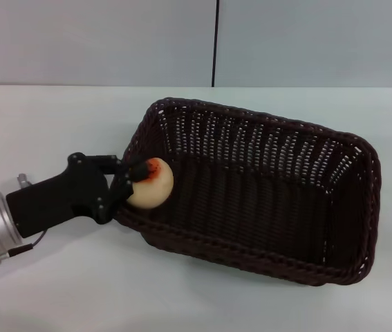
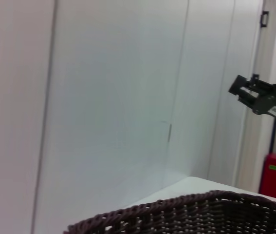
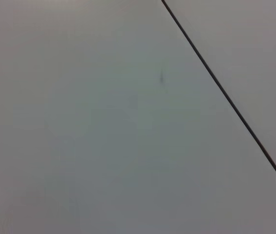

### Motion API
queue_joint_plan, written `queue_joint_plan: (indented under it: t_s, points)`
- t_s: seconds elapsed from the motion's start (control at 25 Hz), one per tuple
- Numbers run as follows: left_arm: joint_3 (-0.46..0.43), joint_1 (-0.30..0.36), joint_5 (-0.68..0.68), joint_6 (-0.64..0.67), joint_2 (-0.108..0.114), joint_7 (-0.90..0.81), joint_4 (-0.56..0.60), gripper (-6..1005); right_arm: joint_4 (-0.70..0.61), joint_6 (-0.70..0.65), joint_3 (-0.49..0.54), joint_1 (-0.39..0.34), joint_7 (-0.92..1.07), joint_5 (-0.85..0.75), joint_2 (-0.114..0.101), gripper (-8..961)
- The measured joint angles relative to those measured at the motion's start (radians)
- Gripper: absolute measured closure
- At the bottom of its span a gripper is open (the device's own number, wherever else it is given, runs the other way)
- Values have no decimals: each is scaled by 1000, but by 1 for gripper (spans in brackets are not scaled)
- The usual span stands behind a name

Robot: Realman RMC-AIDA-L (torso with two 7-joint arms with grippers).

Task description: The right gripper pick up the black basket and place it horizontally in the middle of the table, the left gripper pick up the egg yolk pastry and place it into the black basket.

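In the head view, you see the black basket (image 1: 265, 200) lying crosswise near the middle of the white counter (image 1: 57, 117), its open top facing up. Your left tool (image 1: 135, 181) reaches in from the left over the basket's left end, fingers (image 1: 139, 169) starting to open at the egg yolk pastry (image 1: 150, 184). The pastry sits just inside the left rim, orange patch toward the tool; whether it touches the basket floor you cannot tell.

In the left wrist view, you see the basket's braided rim (image 2: 186, 209) against a pale wall, and the right tool (image 2: 240, 90) raised far off, well apart from the basket; whether it is apart or together cannot be told.

The right wrist view shows you only a plain pale surface crossed by one dark seam (image 3: 225, 95).
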Motion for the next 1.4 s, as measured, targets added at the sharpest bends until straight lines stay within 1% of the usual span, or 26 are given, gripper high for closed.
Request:
queue_joint_plan:
  t_s: [0.12,0.28,0.32,0.48,0.68,0.72,0.76,0.92,0.96,1.0,1.04,1.12,1.2,1.24,1.28,1.32,1.4]
  points:
    - [-4,13,-15,1,0,-2,5,874,0,1,0,1,0,0,0,558]
    - [-5,21,-23,14,1,0,10,678,1,2,0,1,0,0,0,558]
    - [-5,24,-35,36,1,2,10,629,1,3,0,2,0,0,0,558]
    - [-5,29,-71,74,1,4,10,558,2,3,0,3,0,0,0,558]
    - [-4,63,-197,118,2,13,12,470,3,-1,0,3,0,0,3,558]
    - [-5,91,-290,122,2,34,10,452,3,-5,4,-2,0,3,5,558]
    - [-5,91,-290,122,2,34,10,435,3,-5,4,-2,0,3,5,558]
    - [-23,158,-497,126,1,83,-12,334,3,-4,20,-14,-1,7,6,558]
    - [-23,158,-497,126,1,83,-12,306,3,-2,31,-17,-5,8,7,558]
    - [-79,192,-610,130,0,121,-56,278,3,0,44,-21,-9,8,9,558]
    - [-103,201,-637,131,1,132,-72,282,3,2,63,-24,-15,8,12,558]
    - [-179,220,-692,134,1,160,-113,289,5,3,112,-32,-30,8,22,558]
    - [-179,220,-692,134,1,160,-113,288,9,3,122,-34,-35,8,23,558]
    - [-213,227,-709,135,0,171,-131,288,16,3,132,-35,-37,8,23,558]
    - [-327,241,-730,139,-2,203,-187,287,21,3,140,-35,-38,8,23,558]
    - [-383,245,-733,141,-2,216,-212,287,27,3,154,-37,-42,8,23,558]
    - [-392,246,-733,141,-2,219,-215,287,28,3,158,-38,-44,8,24,558]
